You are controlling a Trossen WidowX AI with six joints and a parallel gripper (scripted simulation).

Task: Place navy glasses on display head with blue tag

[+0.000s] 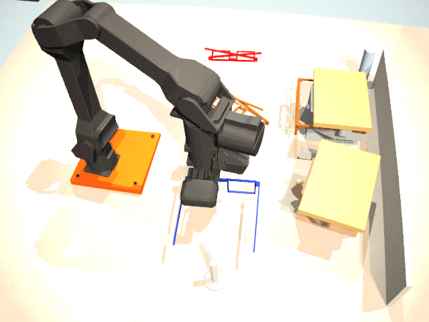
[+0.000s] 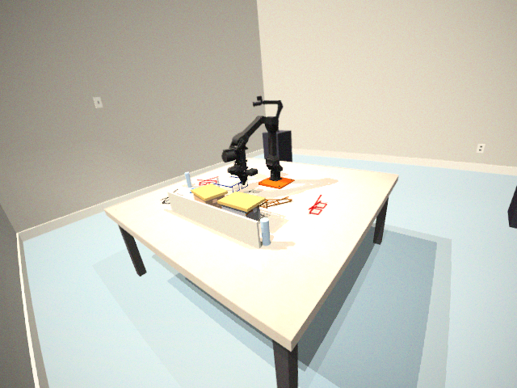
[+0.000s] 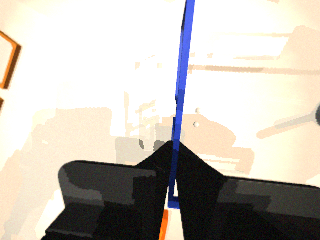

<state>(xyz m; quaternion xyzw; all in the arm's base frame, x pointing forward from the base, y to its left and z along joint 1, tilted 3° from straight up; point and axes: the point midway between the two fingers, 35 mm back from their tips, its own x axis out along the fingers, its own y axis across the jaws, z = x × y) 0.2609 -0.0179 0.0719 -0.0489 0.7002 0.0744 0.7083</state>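
The navy glasses [image 1: 257, 184] [image 3: 185, 55] are held above the table with temples spread, reaching toward the front in the top view. My gripper [image 2: 244, 183] [image 3: 173, 145] is shut on their front frame; the hand hides the grip in the top view. Two display heads stand to the right of it in the top view, under yellow boards. The grey head [image 1: 306, 112] is at the back, with an orange frame around it. The tan head [image 1: 299, 181] is nearer the front, its nose toward the arm's side. No blue tag can be made out.
A grey wall [image 1: 391, 190] [image 2: 212, 217] stands behind the heads, with a light blue cylinder [image 1: 366, 62] [image 2: 265, 231] at one end. A pale peg [image 1: 214, 272] stands at the front. Red glasses [image 1: 238, 60] and orange glasses [image 1: 256, 113] lie on the table.
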